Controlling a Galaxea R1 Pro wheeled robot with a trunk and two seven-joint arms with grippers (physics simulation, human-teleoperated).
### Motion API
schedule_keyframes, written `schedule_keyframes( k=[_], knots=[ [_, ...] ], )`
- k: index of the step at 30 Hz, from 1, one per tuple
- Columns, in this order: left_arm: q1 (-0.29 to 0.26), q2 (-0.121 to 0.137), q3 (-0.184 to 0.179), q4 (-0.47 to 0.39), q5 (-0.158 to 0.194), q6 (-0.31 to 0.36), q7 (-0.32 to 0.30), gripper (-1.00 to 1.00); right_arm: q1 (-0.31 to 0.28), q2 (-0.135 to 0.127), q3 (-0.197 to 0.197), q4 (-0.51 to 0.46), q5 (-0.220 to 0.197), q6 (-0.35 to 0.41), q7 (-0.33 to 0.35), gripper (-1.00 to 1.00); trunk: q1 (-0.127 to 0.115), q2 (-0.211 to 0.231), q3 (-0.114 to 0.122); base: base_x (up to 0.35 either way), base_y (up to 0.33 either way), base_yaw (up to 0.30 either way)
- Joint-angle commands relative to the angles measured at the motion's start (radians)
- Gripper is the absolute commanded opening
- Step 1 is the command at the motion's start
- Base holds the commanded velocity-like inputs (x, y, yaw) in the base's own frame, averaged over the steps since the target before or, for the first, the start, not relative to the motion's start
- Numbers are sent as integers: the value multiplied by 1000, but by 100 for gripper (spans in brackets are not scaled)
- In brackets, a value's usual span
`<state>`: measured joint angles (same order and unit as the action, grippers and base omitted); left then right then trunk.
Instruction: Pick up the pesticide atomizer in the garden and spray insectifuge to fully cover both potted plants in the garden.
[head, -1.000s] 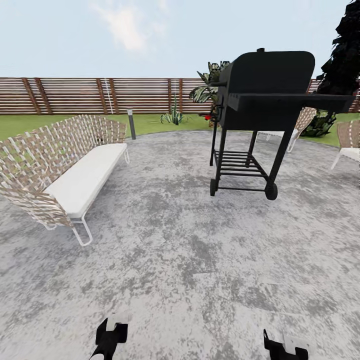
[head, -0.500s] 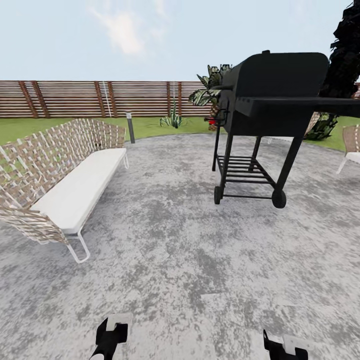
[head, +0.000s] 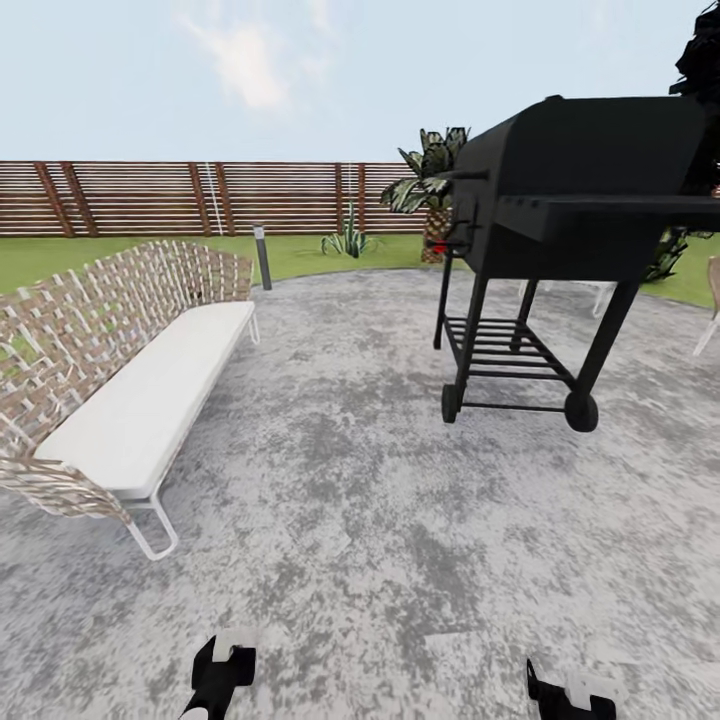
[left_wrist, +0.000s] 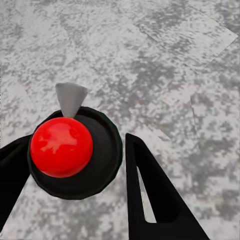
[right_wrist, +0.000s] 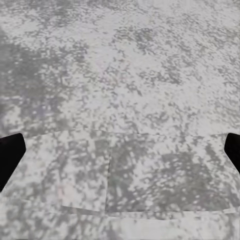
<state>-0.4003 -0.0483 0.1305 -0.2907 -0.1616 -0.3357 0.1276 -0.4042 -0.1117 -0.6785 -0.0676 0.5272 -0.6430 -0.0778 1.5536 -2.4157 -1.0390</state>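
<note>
My left gripper (head: 220, 680) hangs low over the grey patio (head: 350, 520). It is shut on the pesticide atomizer (left_wrist: 100, 165), a dark round bottle seen end-on between the black fingers (left_wrist: 150, 200), with a red top and a pale grey nozzle. The bottle does not show at that gripper in the head view. My right gripper (head: 570, 692) is open, its fingers wide apart over bare paving in the right wrist view (right_wrist: 120, 150), holding nothing. The two potted plants are out of view.
A black wheeled grill (head: 580, 200) stands close ahead on the right. A woven bench with a white cushion (head: 140, 400) runs along the left. Beyond the patio are lawn (head: 60, 255), a grey bollard light (head: 262, 255), a striped spiky plant (head: 347, 240), a palm (head: 430, 180) and the slat fence (head: 150, 195).
The whole head view has shifted: the grill and the bench loom larger and nearer, so the camera has moved forward. Both grippers keep their places in the picture.
</note>
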Motion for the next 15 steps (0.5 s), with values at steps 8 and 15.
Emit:
schedule_keyframes(
  k=[8, 15],
  knots=[
    [-1, -1, 6, 1, -10, -3, 3, -100, -1, 0, -3, 2, 11, -3, -8, 100, 0, 0, -1, 312, 141, 0],
    [0, -1, 6, 2, -11, -3, 3, -100, -1, 0, -3, 6, 11, -3, -8, 100, 0, 0, -1, 313, 141, 0]
  ],
)
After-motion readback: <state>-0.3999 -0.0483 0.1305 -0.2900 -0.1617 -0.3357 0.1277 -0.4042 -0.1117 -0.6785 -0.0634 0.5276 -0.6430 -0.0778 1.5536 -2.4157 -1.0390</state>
